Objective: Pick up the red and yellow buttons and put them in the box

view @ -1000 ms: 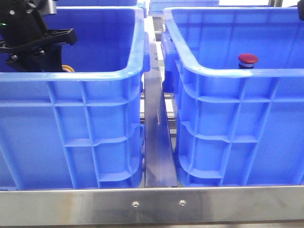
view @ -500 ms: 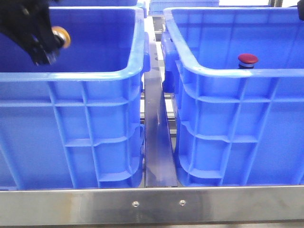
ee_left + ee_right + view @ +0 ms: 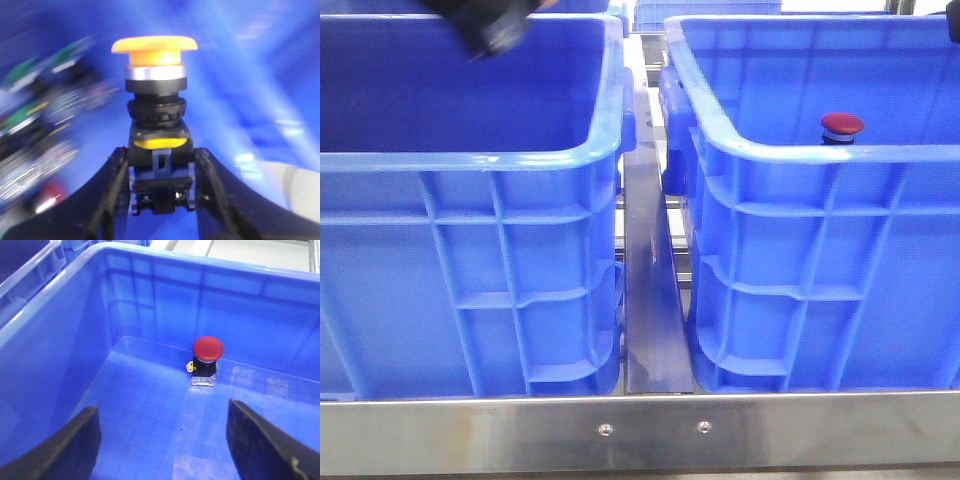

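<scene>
My left gripper point(image 3: 161, 167) is shut on the dark base of the yellow button point(image 3: 154, 46), which stands upright between the fingers. In the front view this gripper point(image 3: 485, 25) is a dark blur at the top edge, above the left blue crate point(image 3: 470, 160). The red button point(image 3: 841, 124) stands upright on the floor of the right blue crate point(image 3: 820, 152). In the right wrist view the red button point(image 3: 207, 347) is ahead of my right gripper point(image 3: 165, 440), which is open and empty above the crate floor point(image 3: 150, 405).
A metal rail point(image 3: 645, 280) runs between the two crates and a metal bar point(image 3: 640, 430) crosses the front. More blue crates point(image 3: 705, 12) stand behind. A blurred heap of mixed parts point(image 3: 45, 125) shows beside the left gripper.
My left gripper has risen out of the left crate with the yellow button, moving up and to the right to the top of the front view. The red button has not moved.
</scene>
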